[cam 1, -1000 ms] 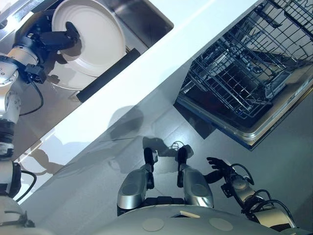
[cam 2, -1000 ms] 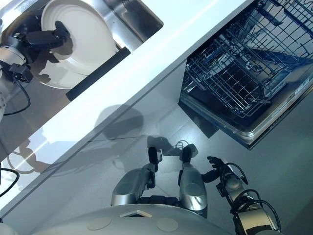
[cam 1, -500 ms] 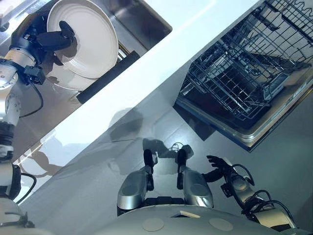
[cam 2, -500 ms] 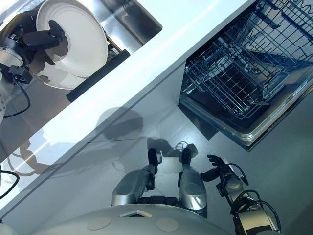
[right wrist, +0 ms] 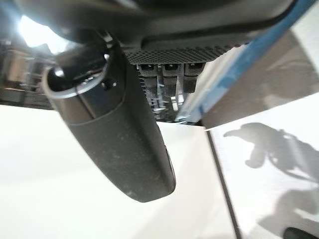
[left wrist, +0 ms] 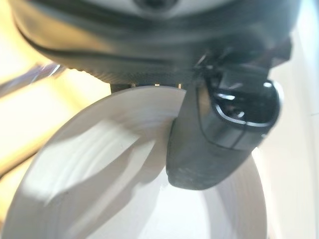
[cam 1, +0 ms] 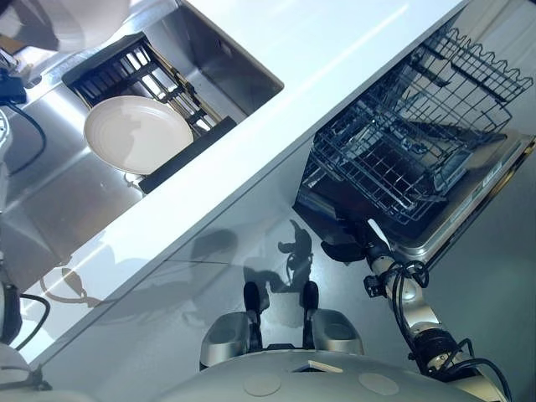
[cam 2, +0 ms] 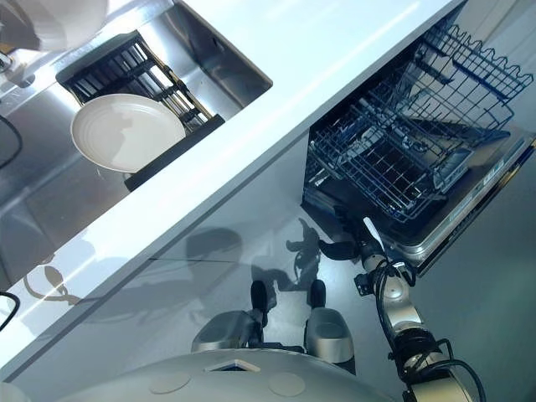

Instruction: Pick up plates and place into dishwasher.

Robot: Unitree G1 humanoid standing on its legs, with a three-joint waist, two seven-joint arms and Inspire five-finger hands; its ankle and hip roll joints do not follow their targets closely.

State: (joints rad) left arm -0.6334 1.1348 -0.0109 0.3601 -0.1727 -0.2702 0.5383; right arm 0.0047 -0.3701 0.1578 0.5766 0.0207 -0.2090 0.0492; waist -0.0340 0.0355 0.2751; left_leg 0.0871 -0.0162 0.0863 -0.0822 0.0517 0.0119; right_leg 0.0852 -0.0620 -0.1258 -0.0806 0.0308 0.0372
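Fingers and thumb (left wrist: pixel 214 134) of the left hand (left wrist: pixel 159 40) pinch the rim of a white plate (left wrist: pixel 124 199), the thumb pressed on its face in the left wrist view. At the upper left of the left eye view, a second plate (cam 1: pixel 138 134) lies in the sink (cam 1: pixel 234 59) against a black rack (cam 1: pixel 126 71). The right hand (cam 1: pixel 347 249), lower right, is extended with relaxed fingers below the open dishwasher (cam 1: pixel 419 234) and its wire basket (cam 1: pixel 402 142).
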